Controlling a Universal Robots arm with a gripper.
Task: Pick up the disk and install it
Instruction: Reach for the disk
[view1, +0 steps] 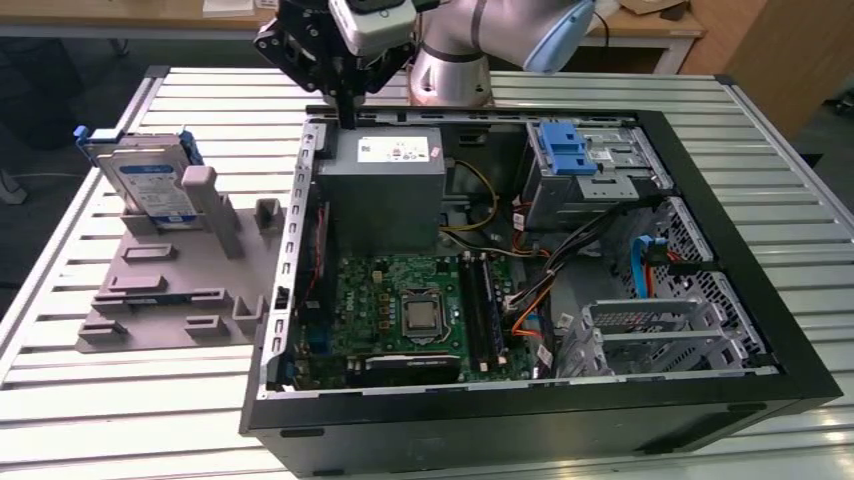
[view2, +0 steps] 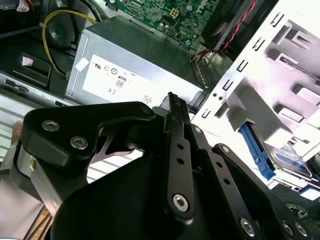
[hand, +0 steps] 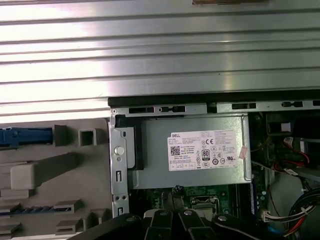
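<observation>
Jaws together, empty — above the power supply (view1: 380, 200); disk (view1: 150, 185) upright in its grey holder (view1: 160, 300), well apart.

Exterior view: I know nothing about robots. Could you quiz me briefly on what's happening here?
1. True or false: the tool is holding the disk.
2. Where does the disk stand? A) upright in the grey holder beside the computer case; B) in the drive cage; C) on the motherboard.
3. Which grey stickered box inside the case is nearest the tool?
Key: 1 false; 2 A; 3 the power-supply box.
</observation>
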